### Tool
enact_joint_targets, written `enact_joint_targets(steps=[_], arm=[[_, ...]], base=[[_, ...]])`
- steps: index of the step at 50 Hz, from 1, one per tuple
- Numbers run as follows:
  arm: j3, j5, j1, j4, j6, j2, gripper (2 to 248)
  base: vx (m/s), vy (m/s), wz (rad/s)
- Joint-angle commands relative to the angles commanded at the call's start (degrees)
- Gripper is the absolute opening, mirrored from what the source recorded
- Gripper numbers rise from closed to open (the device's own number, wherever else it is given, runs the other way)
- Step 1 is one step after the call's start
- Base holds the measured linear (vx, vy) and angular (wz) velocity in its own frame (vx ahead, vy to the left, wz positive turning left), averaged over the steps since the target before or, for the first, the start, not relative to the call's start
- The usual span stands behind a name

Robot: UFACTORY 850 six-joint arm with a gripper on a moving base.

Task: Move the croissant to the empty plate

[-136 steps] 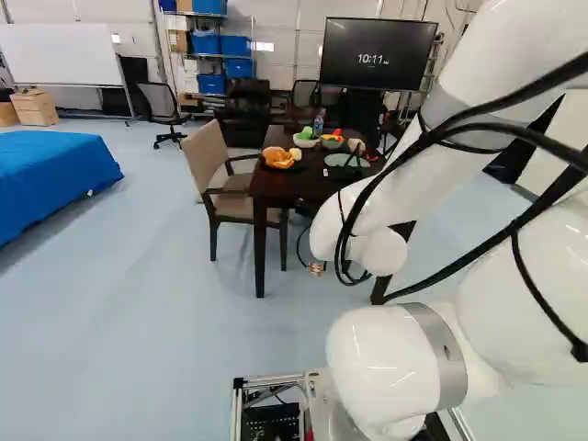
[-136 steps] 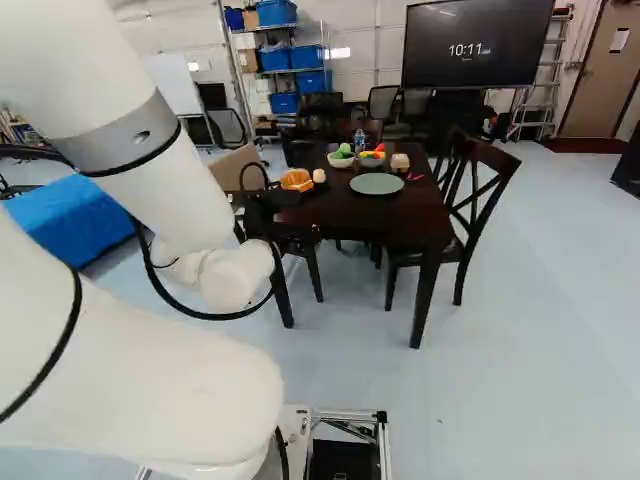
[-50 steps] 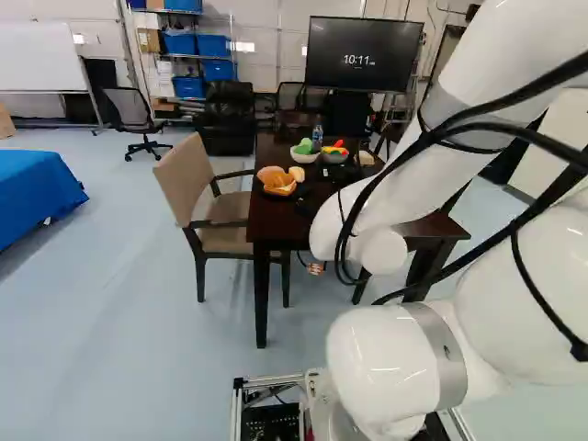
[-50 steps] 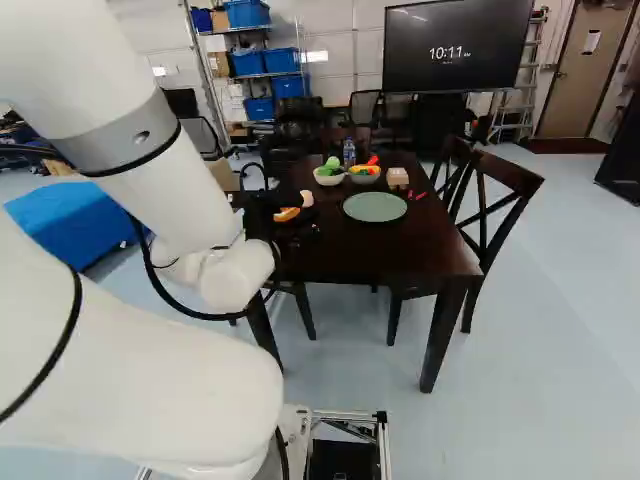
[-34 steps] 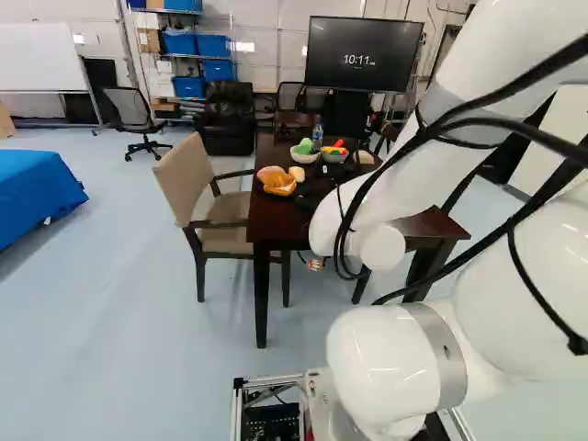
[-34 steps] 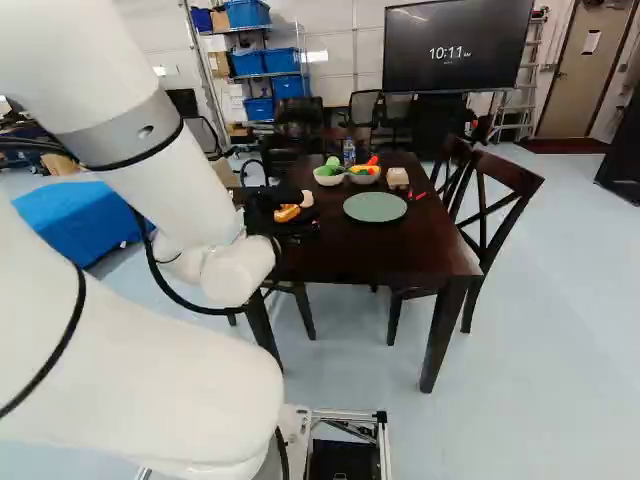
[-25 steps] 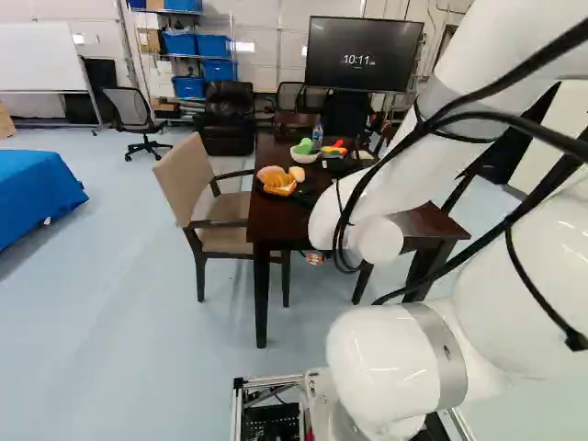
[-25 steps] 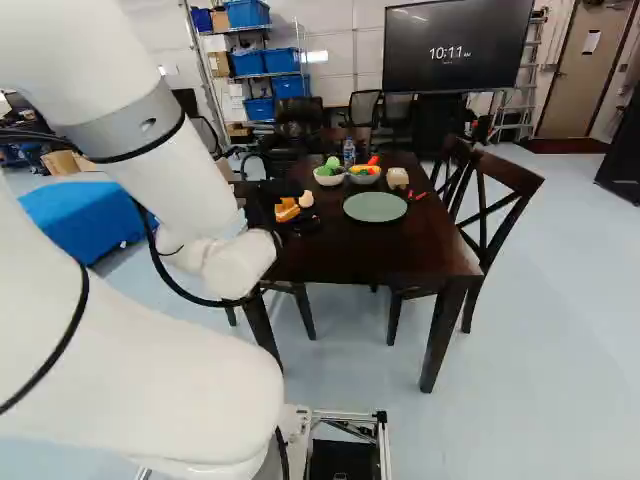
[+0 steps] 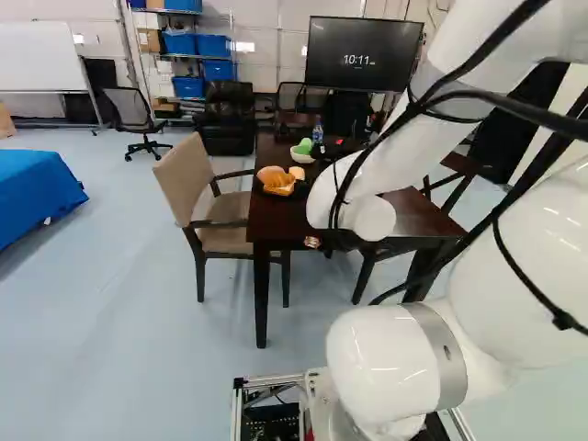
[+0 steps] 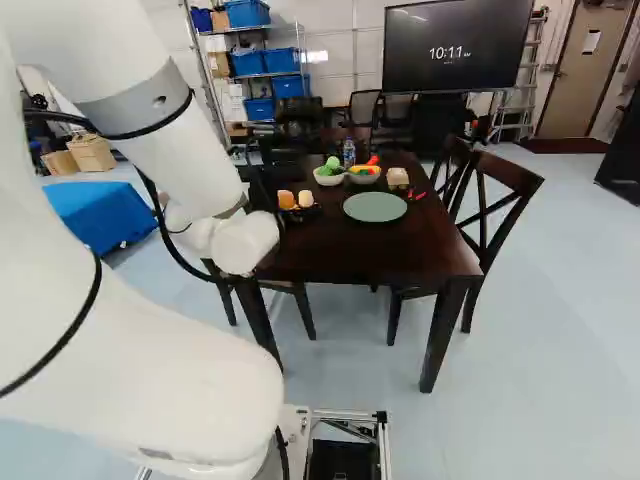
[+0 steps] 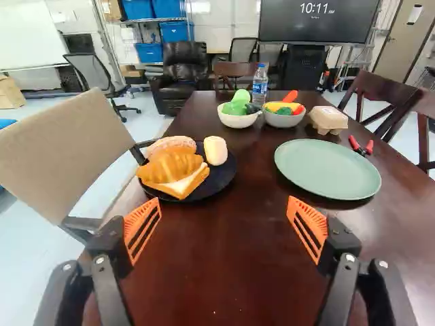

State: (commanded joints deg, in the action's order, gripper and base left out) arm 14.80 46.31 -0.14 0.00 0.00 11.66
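Note:
Partly hidden by the arm, my gripper shows as a dark shape over the table's left part in the right base view. In the wrist view the gripper is wide open, with only bare tabletop between its orange pads. Ahead of one finger, the golden croissant lies on a black plate with a bread slice, a long bun and a pale roll. A pale green plate, bare on top, sits ahead of the other finger. Neither plate is touched by the fingers.
On the dark table, two bowls of toy vegetables, a bottle, a carton and red-handled pliers stand or lie farther back. A beige chair is beside the table; wooden chairs stand opposite.
Between the oldest pictures and one second ago, the base moved nearer the table and turned. Since then the base has stayed still while the arm shifted, covering more of the food in the left base view.

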Motion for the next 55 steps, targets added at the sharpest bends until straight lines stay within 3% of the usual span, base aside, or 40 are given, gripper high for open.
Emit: enact_joint_targets(steps=[55], arm=[[12.57, -20.55, 2.08, 0.26, 0.0, -5.15, 247]], base=[[0.0, 0.0, 0.0]])
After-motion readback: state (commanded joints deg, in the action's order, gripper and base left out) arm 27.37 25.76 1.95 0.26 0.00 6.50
